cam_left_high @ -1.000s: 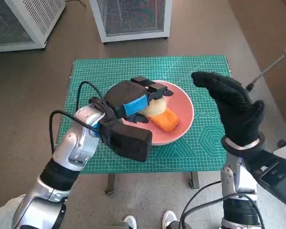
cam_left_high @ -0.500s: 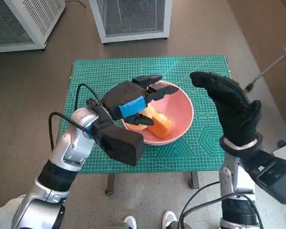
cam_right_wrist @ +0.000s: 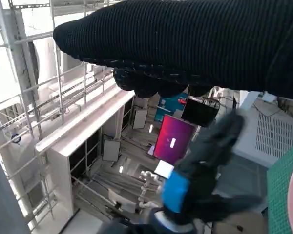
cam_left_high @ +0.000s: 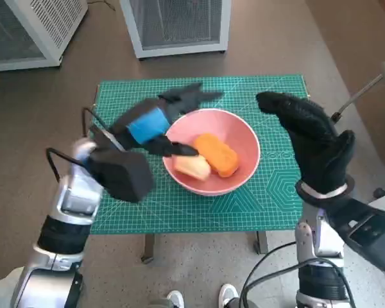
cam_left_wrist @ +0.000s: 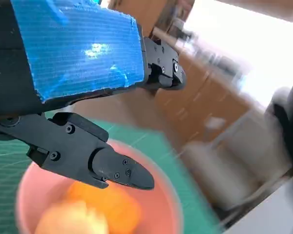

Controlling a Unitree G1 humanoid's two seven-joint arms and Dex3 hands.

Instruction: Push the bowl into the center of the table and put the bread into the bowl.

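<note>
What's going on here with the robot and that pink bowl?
The pink bowl sits near the middle of the green cutting mat, with an orange bread piece and a paler bread piece inside. The left robot hand hangs open over the bowl's left rim, holding nothing. The right robot hand, gloved, is raised beside the bowl's right side and holds nothing either.
</note>
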